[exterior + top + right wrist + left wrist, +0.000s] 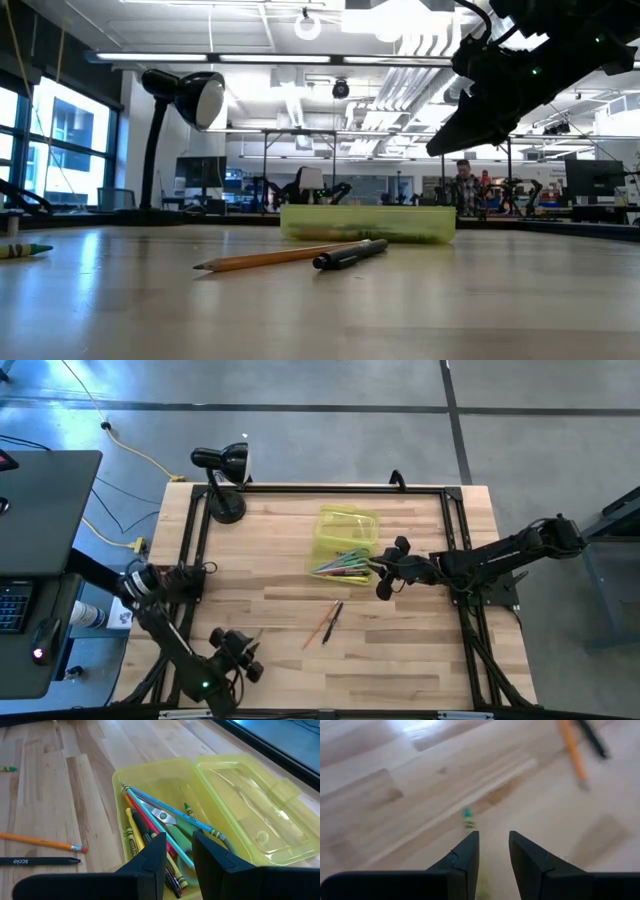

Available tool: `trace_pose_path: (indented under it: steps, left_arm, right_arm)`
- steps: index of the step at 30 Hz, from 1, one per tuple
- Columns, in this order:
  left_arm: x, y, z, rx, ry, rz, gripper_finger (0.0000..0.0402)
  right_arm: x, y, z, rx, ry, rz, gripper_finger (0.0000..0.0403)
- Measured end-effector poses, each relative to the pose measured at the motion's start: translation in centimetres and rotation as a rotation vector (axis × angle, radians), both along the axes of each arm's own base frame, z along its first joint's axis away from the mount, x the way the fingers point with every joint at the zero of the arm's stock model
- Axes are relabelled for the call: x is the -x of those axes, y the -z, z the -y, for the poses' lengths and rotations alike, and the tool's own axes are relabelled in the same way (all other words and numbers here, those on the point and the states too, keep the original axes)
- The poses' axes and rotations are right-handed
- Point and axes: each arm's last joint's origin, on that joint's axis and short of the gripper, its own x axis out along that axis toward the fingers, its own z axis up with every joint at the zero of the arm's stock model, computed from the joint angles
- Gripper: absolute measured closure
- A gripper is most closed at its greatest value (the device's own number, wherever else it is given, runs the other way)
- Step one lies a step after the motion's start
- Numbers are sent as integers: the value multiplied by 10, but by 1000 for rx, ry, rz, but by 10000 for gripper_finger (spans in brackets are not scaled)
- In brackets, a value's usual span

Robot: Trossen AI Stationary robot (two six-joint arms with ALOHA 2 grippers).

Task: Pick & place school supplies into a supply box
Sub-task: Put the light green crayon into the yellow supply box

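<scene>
The supply box (pixel 345 540) lies open on the table, its yellow-green lid (pixel 250 800) folded back on the far side. Inside it lie pens, pencils and green-handled scissors (pixel 172 820). My right gripper (pixel 179 857) hovers open over the box's near right end (pixel 385 572), with nothing between its fingers. An orange pencil (pixel 320 628) and a black pen (pixel 333 618) lie side by side on the table nearer the front. My left gripper (pixel 494 842) stands open at the front left (pixel 245 655), slanting down toward a short green bit (pixel 467 817) that lies flat on the wood.
A black desk lamp (pixel 225 475) stands at the table's far left corner. A green crayon (pixel 20 250) lies on the table, at the low view's left edge. A black frame (pixel 330 488) runs around the table's far and side edges.
</scene>
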Motion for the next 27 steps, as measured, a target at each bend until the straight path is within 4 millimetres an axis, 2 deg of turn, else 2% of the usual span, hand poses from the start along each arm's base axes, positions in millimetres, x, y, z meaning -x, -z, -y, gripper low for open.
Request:
trace_pose_path:
  steps: [4, 10, 16, 22, 27]
  left_arm:
    - [4, 28, -10, 0, -25, 64, 264]
    - [8, 56, -16, 10, -23, 120, 263]
    - [6, 72, -16, -47, -1, 171, 263]
    - [7, 87, -17, -154, 71, 128, 263]
    - [14, 91, -12, -197, 132, 144, 263]
  right_arm:
    - [0, 0, 0, -3, 0, 2, 330]
    - [0, 0, 0, -3, 0, -2, 330]
    - [0, 0, 0, -3, 0, 0, 330]
    - [0, 0, 0, -4, 0, 1, 330]
    - [0, 0, 0, -4, -1, -2, 330]
